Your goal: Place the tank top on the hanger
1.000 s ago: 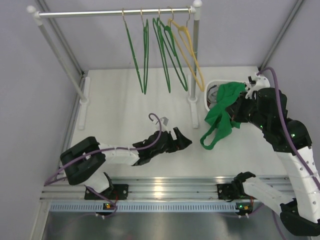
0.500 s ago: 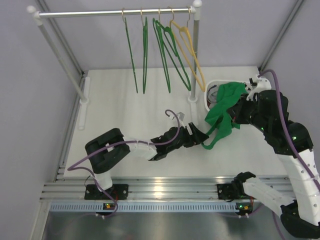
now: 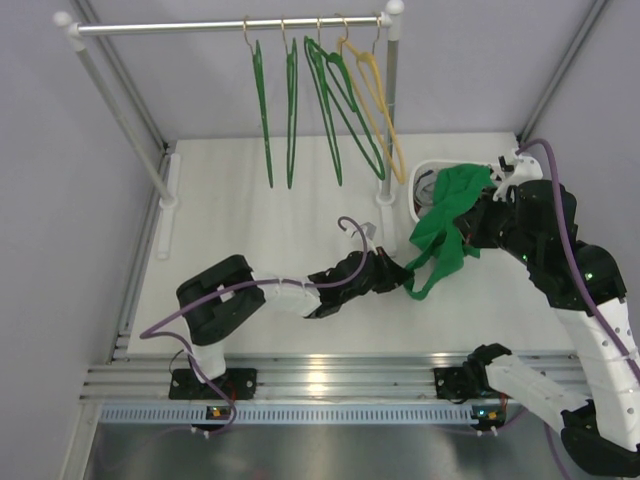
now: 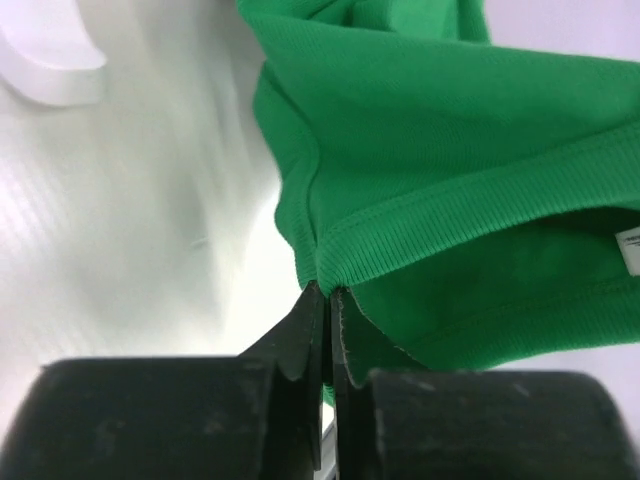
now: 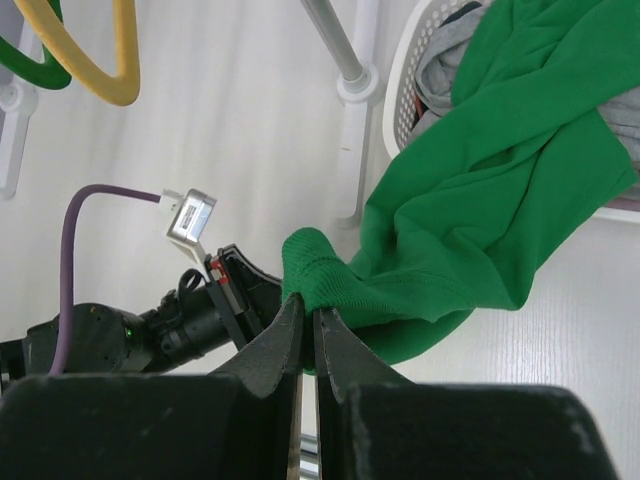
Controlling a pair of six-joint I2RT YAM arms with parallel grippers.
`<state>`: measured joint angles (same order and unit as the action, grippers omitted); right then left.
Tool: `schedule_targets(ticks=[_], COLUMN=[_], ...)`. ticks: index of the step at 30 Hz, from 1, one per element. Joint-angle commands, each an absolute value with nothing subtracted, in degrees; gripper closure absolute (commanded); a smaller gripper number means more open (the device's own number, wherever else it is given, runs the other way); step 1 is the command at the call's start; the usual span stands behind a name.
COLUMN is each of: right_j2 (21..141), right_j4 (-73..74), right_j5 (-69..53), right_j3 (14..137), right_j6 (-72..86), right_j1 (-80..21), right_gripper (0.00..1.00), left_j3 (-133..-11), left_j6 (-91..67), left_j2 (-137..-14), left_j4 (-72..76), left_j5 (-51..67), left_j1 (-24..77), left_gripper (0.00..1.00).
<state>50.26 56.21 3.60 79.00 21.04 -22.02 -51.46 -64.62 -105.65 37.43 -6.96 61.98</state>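
- 1 white basket (image 3: 430, 163) stands on the desk (image 3: 230, 220) at the far right. Grey clothes (image 5: 440, 70) lie in it.
- 1 tank top (image 3: 440, 225), bright green, spills over the basket's near rim and hangs between my 2 claws, above the desk.
- My left claw (image 4: 325, 300) is pinched narrow on the tank top's ribbed hem at its lowest point.
- My right claw (image 5: 308, 305) is clamped on a bunched fold of the tank top, higher up, just beside the basket.
- 1 rail (image 3: 220, 27) carries 5 hangers as far as I can count: 4 green hangers (image 3: 290, 120) and 1 yellow hanger (image 3: 385, 125), all well apart from the tank top.
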Motion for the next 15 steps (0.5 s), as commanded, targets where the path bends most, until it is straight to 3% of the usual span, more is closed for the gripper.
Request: schedule_targets(ticks=[1,8,15], right_j2=[49.7,49.0,51.2], right_j4=[54.7,53.7,53.9], right_j5=[3.8,3.8,0.6], right_j3=[81.2,86.6,97.6], right_j6=[21.0,18.5,17.2], right_j1=[-22.6,-22.6,-22.7], right_gripper=[1.0,1.0,1.0], left_j3=[-53.1,-53.2,-61.9], left_j6=[-61.7,-52.6,-42.1], left_j2=[-102.1,-86.5,-71.9], left_j4=[33.0,17.1,3.1], left_j5=[-8.6,-14.9,-17.5], left_j1=[62.3,62.8,64.0], left_gripper=[1.0,1.0,1.0])
